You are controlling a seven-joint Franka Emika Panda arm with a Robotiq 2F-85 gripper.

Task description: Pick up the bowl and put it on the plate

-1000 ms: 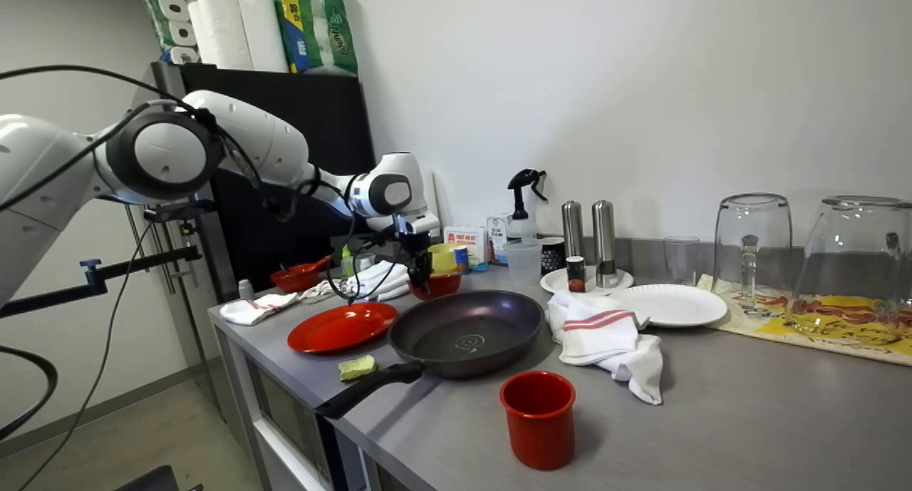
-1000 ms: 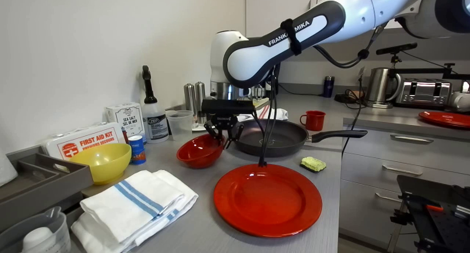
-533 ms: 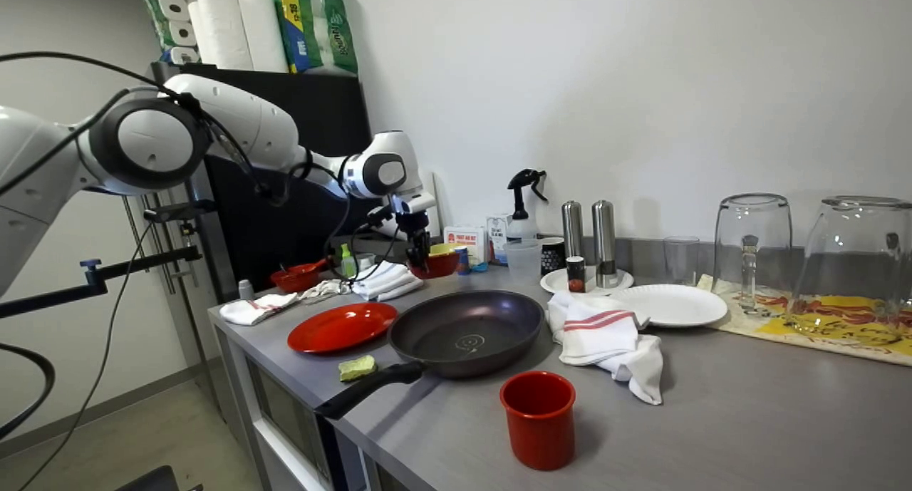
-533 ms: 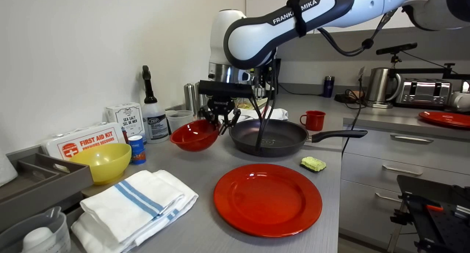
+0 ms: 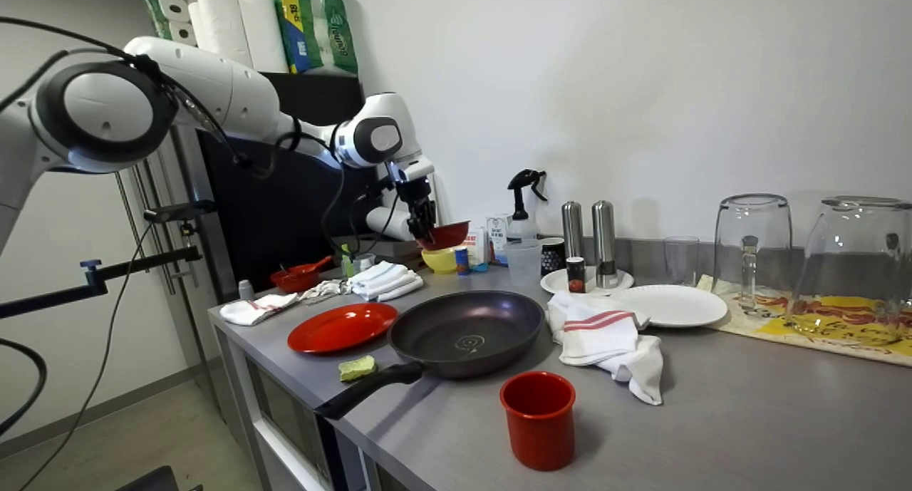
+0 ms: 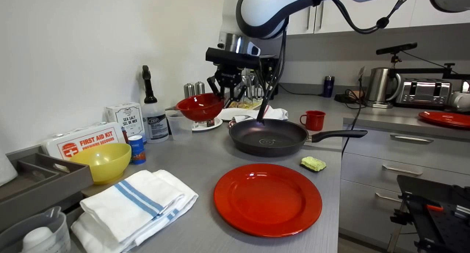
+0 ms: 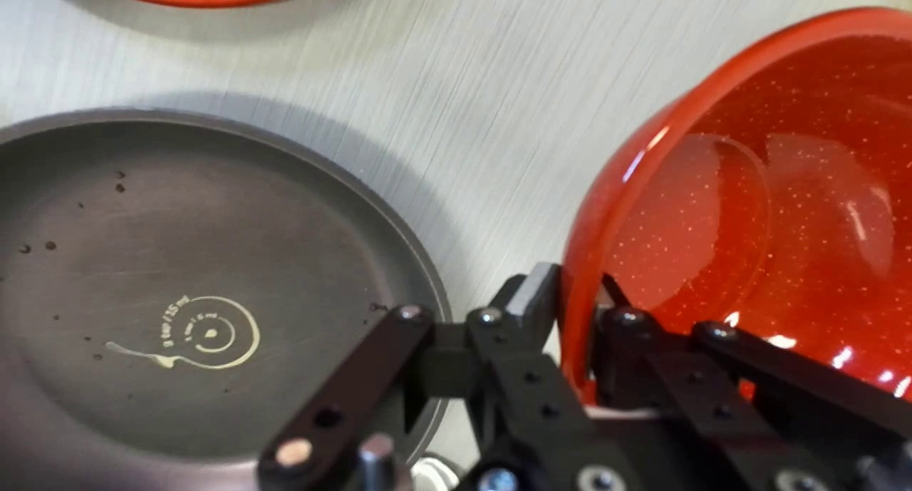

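Wrist view: I have the gripper clamped on the red bowl by its rim, fingers either side of the wall. Rest of the bowl sits right of the fingers, pan to their left. In an exterior view the bowl hangs in the air beside the fingers; red plate lies on the counter, below them and nearer the camera. In an exterior view the yellow bowl shows below the fingers; red mug stands lower right, well apart.
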